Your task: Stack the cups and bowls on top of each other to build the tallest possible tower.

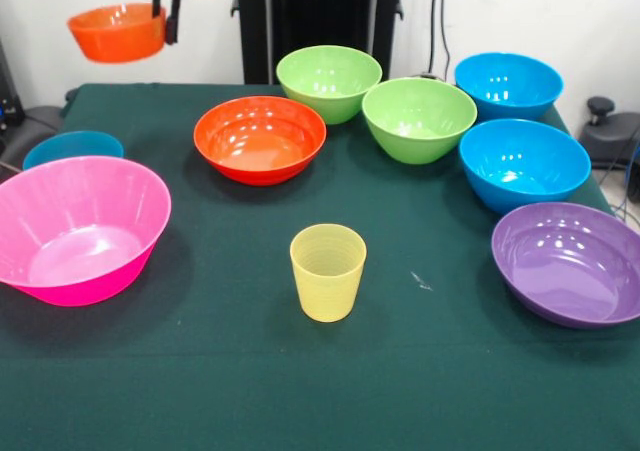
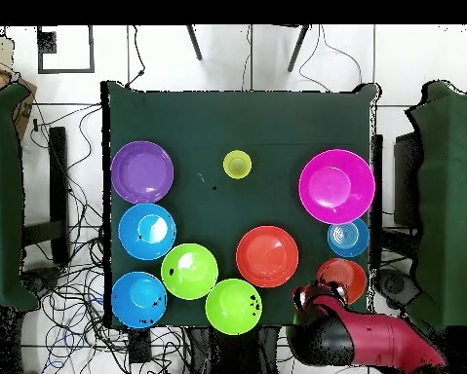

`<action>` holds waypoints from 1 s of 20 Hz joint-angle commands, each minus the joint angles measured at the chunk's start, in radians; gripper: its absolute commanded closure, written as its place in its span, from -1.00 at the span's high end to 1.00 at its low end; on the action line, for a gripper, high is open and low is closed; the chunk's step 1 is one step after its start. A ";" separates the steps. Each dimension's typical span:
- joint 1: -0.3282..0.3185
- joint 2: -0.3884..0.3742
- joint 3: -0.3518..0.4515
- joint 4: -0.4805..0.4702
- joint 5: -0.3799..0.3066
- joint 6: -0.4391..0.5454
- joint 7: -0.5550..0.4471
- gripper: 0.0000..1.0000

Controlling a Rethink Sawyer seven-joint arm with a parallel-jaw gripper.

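Hand (image 1: 172, 16) clamped on rim of small orange bowl (image 1: 115, 33), held above worktop (image 1: 240, 371) corner. Yellow cup (image 1: 327, 271), pink bowl (image 1: 78, 231), purple bowl (image 1: 570, 263) all empty.

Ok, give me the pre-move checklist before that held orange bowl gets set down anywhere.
1. Grip: gripper clamps the small orange bowl's rim: ok.
2. Clearance: held bowl hangs well above the table: ok.
3. Tower started: every other bowl sits singly, nothing stacked: not ok.
4. Below the load: small blue bowl and pink bowl stand nearby, upright: ok.
5. Yellow cup upright, apart from the bowls: ok.
6. Grip firmness: cannot tell.
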State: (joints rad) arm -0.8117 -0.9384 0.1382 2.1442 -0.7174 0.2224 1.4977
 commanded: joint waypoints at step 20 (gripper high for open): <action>0.237 -0.057 0.083 -0.085 0.280 0.276 0.114 -1.00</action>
State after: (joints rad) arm -0.6261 -1.0700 0.1844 2.1259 -0.4786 0.3886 1.4977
